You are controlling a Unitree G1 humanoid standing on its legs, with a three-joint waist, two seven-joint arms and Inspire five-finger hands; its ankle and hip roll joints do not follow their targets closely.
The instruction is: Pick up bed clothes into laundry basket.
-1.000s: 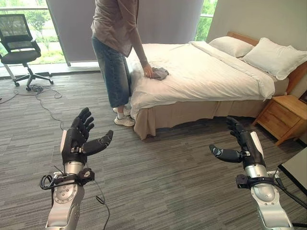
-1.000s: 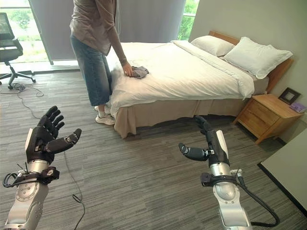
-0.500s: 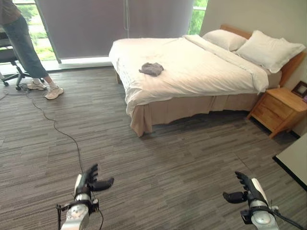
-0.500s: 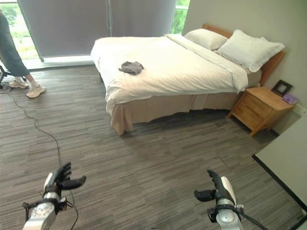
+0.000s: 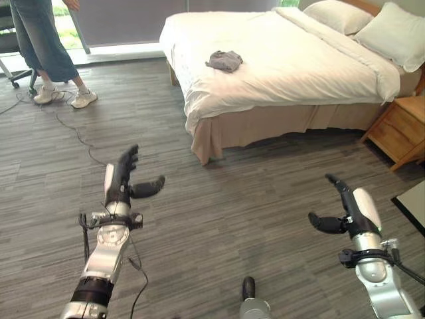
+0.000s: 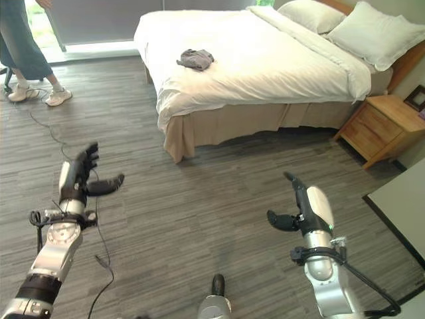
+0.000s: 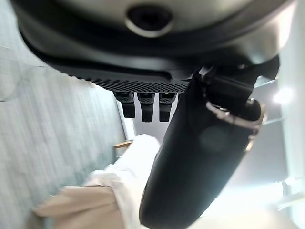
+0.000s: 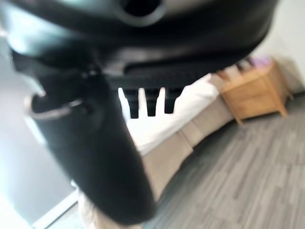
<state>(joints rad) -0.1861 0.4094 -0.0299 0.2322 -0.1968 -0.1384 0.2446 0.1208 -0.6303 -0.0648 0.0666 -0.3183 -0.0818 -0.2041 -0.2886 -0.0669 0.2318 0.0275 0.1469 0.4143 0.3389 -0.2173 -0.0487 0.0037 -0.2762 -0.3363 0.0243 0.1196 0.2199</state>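
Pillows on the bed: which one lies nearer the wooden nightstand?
The larger pillow at the bed's right edge, directly above the nightstand; the smaller pillow lies farther left, away from it.

One small grey garment (image 5: 224, 60), crumpled in a loose heap, lies on the white bed (image 5: 299, 73) near its foot end.

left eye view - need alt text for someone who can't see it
A small grey garment lies crumpled on a white bed, near its foot end, across grey carpet from the robot. The open, empty left hand and right hand are raised over the floor. A person stands far left; a wooden nightstand is right of the bed.
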